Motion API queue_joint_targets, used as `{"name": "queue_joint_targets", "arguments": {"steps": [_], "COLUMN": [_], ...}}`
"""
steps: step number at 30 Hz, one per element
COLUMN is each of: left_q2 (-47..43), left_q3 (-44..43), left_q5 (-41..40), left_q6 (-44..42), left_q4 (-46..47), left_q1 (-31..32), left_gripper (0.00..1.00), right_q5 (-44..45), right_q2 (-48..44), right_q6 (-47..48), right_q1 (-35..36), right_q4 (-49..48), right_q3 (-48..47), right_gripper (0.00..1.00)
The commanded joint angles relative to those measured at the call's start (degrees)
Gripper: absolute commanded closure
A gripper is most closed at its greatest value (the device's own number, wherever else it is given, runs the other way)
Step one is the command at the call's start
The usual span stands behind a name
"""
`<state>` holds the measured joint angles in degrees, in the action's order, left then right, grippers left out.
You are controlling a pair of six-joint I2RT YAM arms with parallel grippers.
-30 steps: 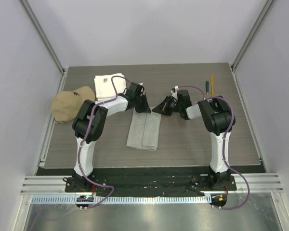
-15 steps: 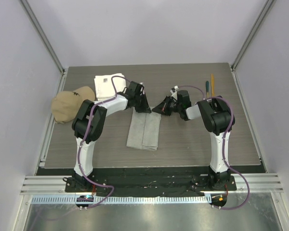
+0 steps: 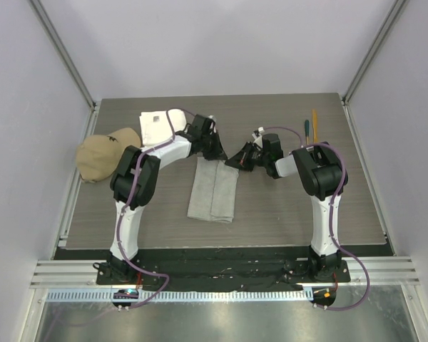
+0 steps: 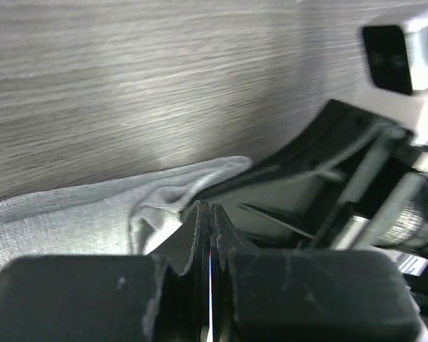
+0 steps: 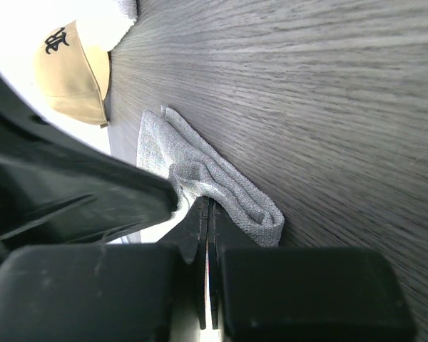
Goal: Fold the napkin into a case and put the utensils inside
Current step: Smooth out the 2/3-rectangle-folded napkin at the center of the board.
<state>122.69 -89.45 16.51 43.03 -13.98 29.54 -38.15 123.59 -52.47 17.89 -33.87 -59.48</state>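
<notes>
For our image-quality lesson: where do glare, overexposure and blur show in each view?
Top external: even light, sharp, soft shadows. Left wrist: glare patch on the table, left fingers blurred. Right wrist: white towel blown out top left, right fingers out of focus.

On one bench (image 3: 285, 206) lie one grey napkin (image 3: 214, 191), one white towel (image 3: 155, 127), one tan cap (image 3: 103, 153) and two utensils in view, one teal-handled (image 3: 306, 129) and one orange (image 3: 314, 120), beside two tools, the left tool (image 3: 215, 151) and the right tool (image 3: 235, 161).
</notes>
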Motion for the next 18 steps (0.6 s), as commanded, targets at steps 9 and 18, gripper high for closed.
{"name": "queue_joint_targets", "arguments": {"steps": [9,18], "left_q2": [3.4,3.4], "left_q3": [5.2,5.8], "left_q5": [-4.8,-6.7], "left_q6": [-2.1,-2.7], "left_q4": [0.2,-0.5], "left_q1": [-1.6,-2.1], "left_gripper": [1.0,1.0], "right_q5": [3.3,1.9], "right_q2": [-4.6,-5.1], "right_q6": [5.0,6.0], "right_q1": [0.2,-1.0], "right_q4": [9.3,7.5], "right_q3": [1.9,7.0], "right_gripper": [0.99,0.99]}}
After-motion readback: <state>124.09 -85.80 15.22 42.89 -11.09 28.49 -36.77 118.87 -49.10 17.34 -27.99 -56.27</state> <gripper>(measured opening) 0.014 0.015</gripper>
